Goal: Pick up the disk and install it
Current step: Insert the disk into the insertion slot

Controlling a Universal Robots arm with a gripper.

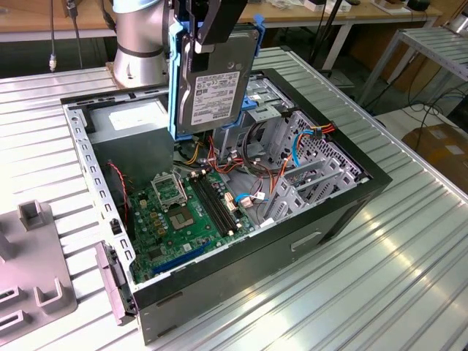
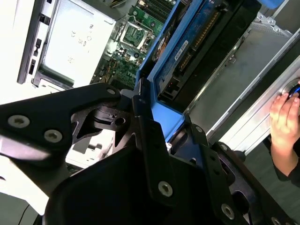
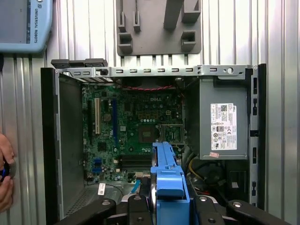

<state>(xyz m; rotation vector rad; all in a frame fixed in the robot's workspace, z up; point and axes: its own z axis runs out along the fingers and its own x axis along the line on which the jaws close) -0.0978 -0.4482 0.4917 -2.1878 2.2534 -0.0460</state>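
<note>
We've got the claw [image 1: 207, 33] clamped tight on the disk [image 1: 213, 84]. The drive hangs on edge straight below the claw, touching nothing else, above the open PC case [image 1: 351, 191].

Handling, our read:
- Stiff slab, prob. dense for its size, and fragile: no knocks or drops.
- The bare grey metal face w/ its label looks smooth, so likely slippery.
- The blue rail [image 2: 166, 117] is plastic w/ a bit of give, but the claw's black fingers pinch the drive across its flat faces. Best hold is by the rail edges, not the label face or connector end.

Further below the claw lie the green motherboard [image 1: 183, 212] and loose red/orange/blue cables [image 1: 270, 172], soft and easy to snag. The case is black sheet metal w/ a punched rim, on a ribbed aluminium counter [image 1: 395, 292]. A person's hand [image 2: 285, 117] is well apart from the claw, off to one side.
</note>
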